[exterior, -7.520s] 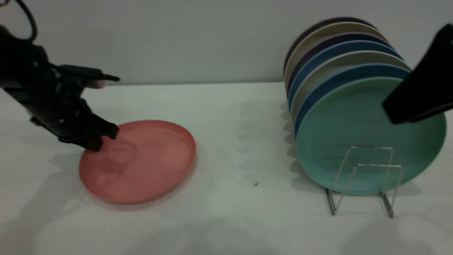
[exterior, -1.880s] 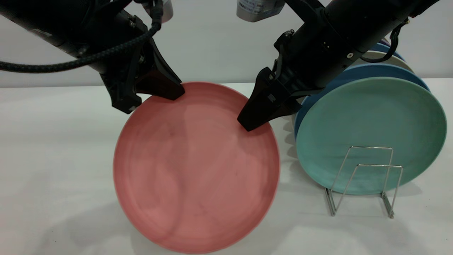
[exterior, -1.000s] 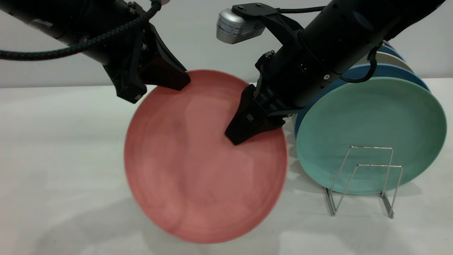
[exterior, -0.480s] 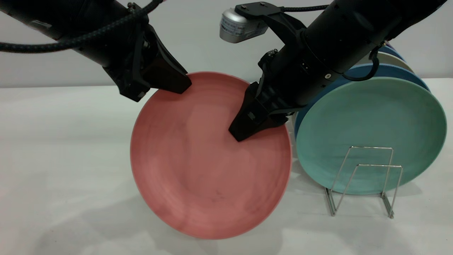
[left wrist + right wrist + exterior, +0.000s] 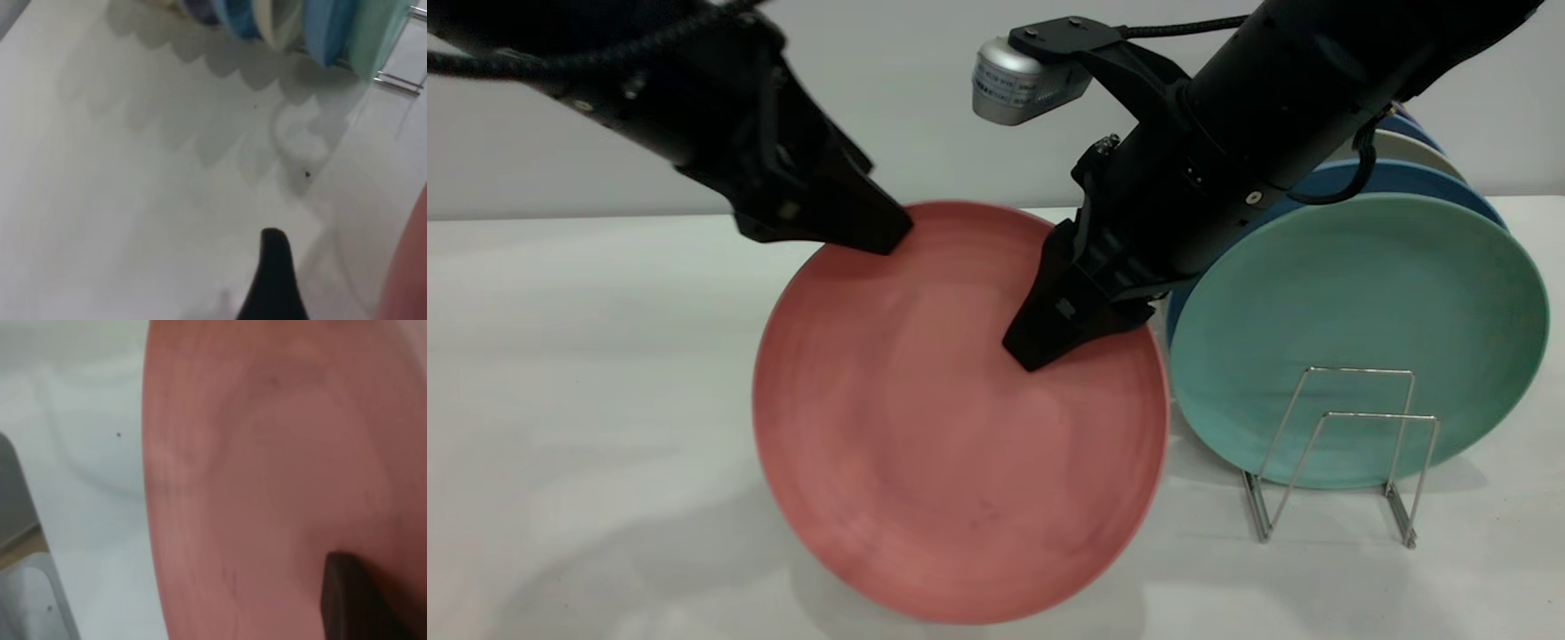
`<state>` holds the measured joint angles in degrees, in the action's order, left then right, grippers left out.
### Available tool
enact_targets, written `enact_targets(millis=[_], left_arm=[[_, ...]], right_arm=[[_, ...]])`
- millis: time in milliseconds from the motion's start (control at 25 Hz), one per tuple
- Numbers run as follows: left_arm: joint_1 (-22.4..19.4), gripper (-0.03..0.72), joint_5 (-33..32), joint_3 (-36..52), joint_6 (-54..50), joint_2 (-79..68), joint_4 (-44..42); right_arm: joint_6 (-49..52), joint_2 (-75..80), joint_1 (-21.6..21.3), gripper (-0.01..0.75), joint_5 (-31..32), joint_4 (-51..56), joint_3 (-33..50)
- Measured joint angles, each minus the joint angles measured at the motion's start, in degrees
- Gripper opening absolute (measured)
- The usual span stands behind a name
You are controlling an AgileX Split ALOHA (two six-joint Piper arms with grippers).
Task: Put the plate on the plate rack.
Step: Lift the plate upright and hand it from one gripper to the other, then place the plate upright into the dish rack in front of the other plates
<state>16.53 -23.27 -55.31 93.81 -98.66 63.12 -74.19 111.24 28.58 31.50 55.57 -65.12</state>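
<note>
Right gripper [image 5: 1049,342] clamped plate [image 5: 960,444] at its upper edge; left gripper [image 5: 880,233] letting go. Risk: plate slipping or clipping teal plate [image 5: 1360,329] before plate rack [image 5: 1343,444].

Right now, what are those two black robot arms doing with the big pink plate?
The right arm holds the pink plate up on its edge above the white table. The left gripper is letting go of its top rim and the right gripper is clamped on its upper right part. Just to the right, the wire plate rack already holds a teal plate in front, with blue ones behind. The pink plate is not in the rack yet.
</note>
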Motion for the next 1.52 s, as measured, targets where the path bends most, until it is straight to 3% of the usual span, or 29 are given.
enact_targets(millis=[280, 520, 1120, 1520], left_arm=[[-9.7, 0.549, -3.0, 0.0, -10.3, 0.1, 0.3], [-14.5, 0.502, -3.8, 0.0, -15.8, 0.1, 0.3], [-14.8, 0.498, 4.1, 0.0, -25.1, 0.1, 1.0], [-14.8, 0.498, 4.5, 0.0, -26.1, 0.1, 1.3]], right_arm=[[3.8, -0.6, 0.0, 0.128, 1.3, -8.2, -0.1], [9.0, -3.0, 0.0, 0.128, 2.2, -15.4, -0.1], [25.7, -14.8, 0.0, 0.128, 9.6, -36.8, -0.1], [36.0, -19.7, 1.8, 0.128, 14.0, -53.2, 0.1]])
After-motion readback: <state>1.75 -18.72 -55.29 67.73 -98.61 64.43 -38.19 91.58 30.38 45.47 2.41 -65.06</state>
